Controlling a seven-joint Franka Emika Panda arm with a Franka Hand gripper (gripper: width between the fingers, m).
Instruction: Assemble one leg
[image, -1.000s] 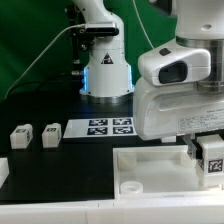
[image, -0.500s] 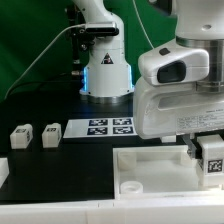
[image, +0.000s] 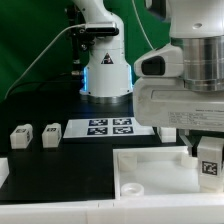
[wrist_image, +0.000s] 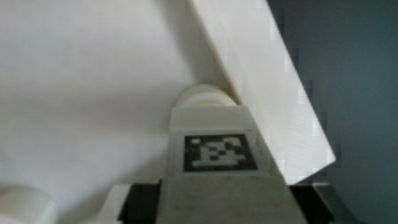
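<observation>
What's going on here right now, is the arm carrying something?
The arm's gripper is shut on one leg, its tag facing outward. It holds the leg over the large white square piece, close to that piece's raised rim, at the exterior view's right. Whether the leg touches the piece cannot be told. Two loose legs sit at the exterior view's left, beside the marker board.

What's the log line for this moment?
claw: shut on leg | leg: over white tray piece, contact cannot tell | two loose legs: beside marker board
</observation>
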